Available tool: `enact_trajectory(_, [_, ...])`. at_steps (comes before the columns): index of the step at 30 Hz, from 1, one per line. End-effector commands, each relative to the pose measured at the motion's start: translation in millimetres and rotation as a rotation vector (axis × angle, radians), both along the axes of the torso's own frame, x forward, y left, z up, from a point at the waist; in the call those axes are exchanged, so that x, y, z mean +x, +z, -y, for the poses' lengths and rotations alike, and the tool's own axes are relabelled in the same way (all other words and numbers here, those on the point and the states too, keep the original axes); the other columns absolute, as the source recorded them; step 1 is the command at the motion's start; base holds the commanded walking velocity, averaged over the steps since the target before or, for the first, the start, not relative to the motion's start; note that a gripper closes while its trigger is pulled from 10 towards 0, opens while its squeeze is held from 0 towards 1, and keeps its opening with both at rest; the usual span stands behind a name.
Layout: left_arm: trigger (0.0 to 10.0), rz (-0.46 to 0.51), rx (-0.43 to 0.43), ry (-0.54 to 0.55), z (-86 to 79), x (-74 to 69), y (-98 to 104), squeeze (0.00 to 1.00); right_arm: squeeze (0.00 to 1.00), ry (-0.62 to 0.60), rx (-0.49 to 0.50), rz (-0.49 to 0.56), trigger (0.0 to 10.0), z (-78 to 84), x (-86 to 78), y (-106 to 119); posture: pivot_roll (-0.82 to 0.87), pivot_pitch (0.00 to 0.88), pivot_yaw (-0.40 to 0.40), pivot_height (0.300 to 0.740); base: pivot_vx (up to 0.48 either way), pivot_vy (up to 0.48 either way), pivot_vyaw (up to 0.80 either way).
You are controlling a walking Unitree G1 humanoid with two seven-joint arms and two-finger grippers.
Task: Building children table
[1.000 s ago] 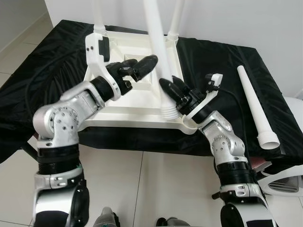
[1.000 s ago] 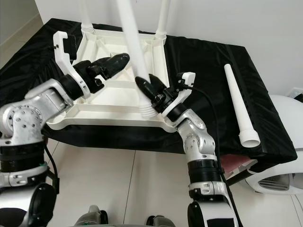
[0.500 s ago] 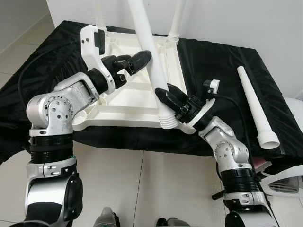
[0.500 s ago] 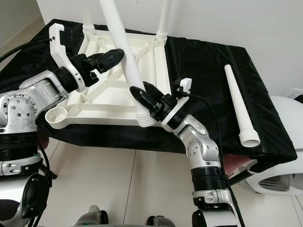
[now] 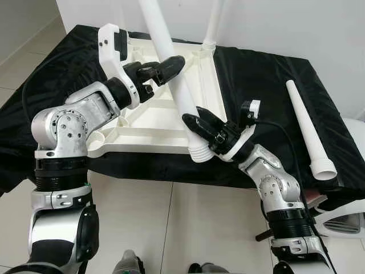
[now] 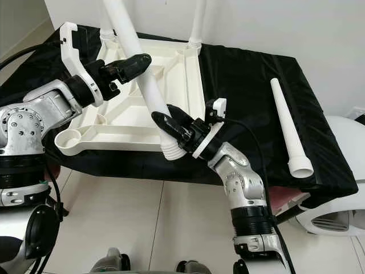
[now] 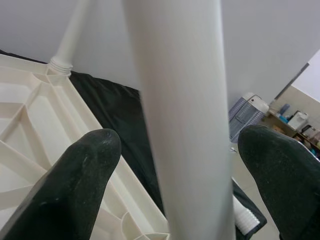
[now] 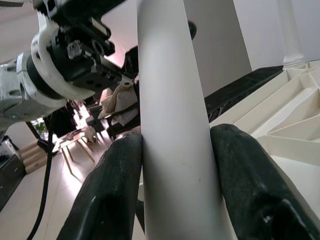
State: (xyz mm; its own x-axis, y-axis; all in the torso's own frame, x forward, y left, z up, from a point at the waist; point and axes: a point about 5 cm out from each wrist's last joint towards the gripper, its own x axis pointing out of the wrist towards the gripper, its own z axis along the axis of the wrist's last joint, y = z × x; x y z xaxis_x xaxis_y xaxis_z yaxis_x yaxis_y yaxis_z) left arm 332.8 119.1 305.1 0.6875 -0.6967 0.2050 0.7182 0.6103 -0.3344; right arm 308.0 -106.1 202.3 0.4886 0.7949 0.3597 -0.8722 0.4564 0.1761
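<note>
Leg (image 5: 171,63) slants, threaded end near; right gripper (image 5: 199,127) clamps it; left gripper (image 5: 162,67) apart around it. Wrist view shows the gap.

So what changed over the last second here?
The right gripper, shut on the white leg, swung its threaded end off the corner socket toward the robot. The left gripper followed higher up, fingers open. The tabletop and spare leg stayed.
</note>
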Motion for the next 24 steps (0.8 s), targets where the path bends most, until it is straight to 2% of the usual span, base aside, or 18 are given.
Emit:
enact_trajectory(1, [10.0,0.038,0.007,-0.132,8.3,-5.8,3.4,0.00,0.00,0.036,-0.005,0.026,10.0,-0.9,-4.6,4.1,0.02,0.073,-0.031,0.740,0.000,0.000,0.00])
enact_trajectory(16, [10.0,0.020,0.007,-0.171,8.3,-8.5,5.5,0.00,0.00,0.048,-0.024,0.033,10.0,-0.8,-9.4,2.0,0.02,0.072,-0.027,0.740,0.000,0.000,0.00])
enact_trajectory(17, [2.0,0.016,-0.001,-0.164,7.3,-8.4,5.6,0.00,0.00,0.044,-0.022,0.034,10.0,-0.7,-9.0,2.3,0.02,0.071,-0.026,0.740,0.000,0.000,0.00])
enact_trajectory(18, [0.0,0.014,-0.012,-0.164,5.6,-8.6,6.2,0.00,0.00,0.041,-0.021,0.035,10.0,-0.6,-8.9,2.4,0.02,0.071,-0.027,0.740,0.000,0.000,0.00])
enact_trajectory(24, [0.0,0.014,-0.018,-0.167,3.5,-10.4,7.1,0.00,0.00,0.041,-0.020,0.036,10.0,-0.8,-9.4,2.6,0.02,0.069,-0.028,0.740,0.000,0.000,0.00])
